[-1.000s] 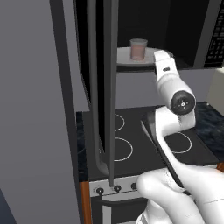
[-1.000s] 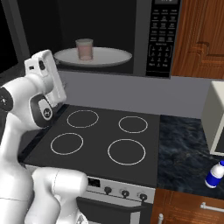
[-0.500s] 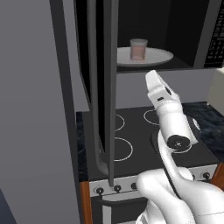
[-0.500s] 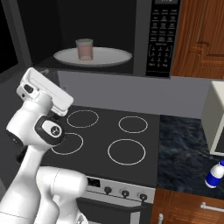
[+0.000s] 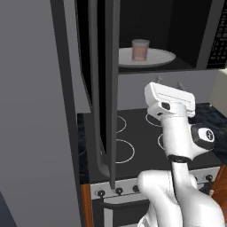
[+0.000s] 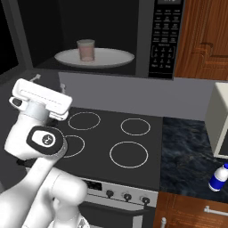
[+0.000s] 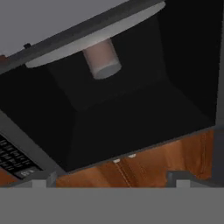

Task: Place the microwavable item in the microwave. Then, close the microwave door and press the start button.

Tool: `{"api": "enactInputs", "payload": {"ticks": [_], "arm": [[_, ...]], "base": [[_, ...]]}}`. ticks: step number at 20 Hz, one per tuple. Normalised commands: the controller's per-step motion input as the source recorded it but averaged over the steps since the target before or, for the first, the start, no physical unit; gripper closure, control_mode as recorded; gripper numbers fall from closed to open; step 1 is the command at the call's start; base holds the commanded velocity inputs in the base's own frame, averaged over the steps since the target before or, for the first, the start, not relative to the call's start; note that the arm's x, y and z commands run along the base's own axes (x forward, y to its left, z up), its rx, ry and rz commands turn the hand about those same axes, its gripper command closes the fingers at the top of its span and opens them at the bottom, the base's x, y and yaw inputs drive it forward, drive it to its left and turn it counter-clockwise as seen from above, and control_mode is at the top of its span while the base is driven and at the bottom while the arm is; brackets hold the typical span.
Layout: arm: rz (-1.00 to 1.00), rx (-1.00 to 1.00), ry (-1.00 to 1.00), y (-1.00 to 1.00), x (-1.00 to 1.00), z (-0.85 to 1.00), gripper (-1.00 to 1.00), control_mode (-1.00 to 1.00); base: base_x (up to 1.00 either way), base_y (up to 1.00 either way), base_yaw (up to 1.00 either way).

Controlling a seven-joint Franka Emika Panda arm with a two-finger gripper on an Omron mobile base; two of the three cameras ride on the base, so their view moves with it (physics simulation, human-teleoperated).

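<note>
The microwavable item, a clear glass tumbler [image 5: 140,49] [image 6: 86,50] with pinkish contents, stands upright on the white turntable plate [image 5: 162,57] [image 6: 113,58] inside the microwave [image 6: 162,40]. The microwave door [image 5: 114,111] is swung wide open toward the left and shows edge-on with its long bar handle. My gripper [image 5: 168,83] hangs below and in front of the microwave opening, over the stove, open and empty. In the hand view the tumbler [image 7: 102,59] appears upside down, well beyond the gripper [image 7: 111,181], whose fingertips [image 7: 41,181] stand far apart.
A black stovetop [image 6: 129,153] with several ring burners lies under the arm. At the right are a wooden cabinet [image 6: 200,40], a cream toaster oven [image 6: 220,120] and a small white bottle with a blue label [image 6: 218,178] on the dark counter.
The hand has come down and back from the microwave opening to a spot over the stove, and it has tilted level. The tumbler stays on the plate; the jaws stay open.
</note>
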Motion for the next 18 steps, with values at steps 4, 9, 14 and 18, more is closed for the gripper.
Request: {"api": "enactInputs", "payload": {"ticks": [4, 9, 14, 18], "arm": [[-0.33, -0.14, -0.06, 0.59, -0.22, -0.07, -1.00, -1.00], [-0.29, -0.09, 0.00, 0.70, 0.00, -0.40, -1.00, -1.00], [-0.26, -0.03, 0.00, 0.71, -0.01, -0.50, -1.00, -1.00], [-0.23, 0.00, 0.00, 0.86, -0.17, -0.33, -1.00, -1.00]], "base": [[0.00, 0.00, 0.00], [0.00, 0.00, 0.00], [0.00, 0.00, 0.00], [0.00, 0.00, 0.00]]}}
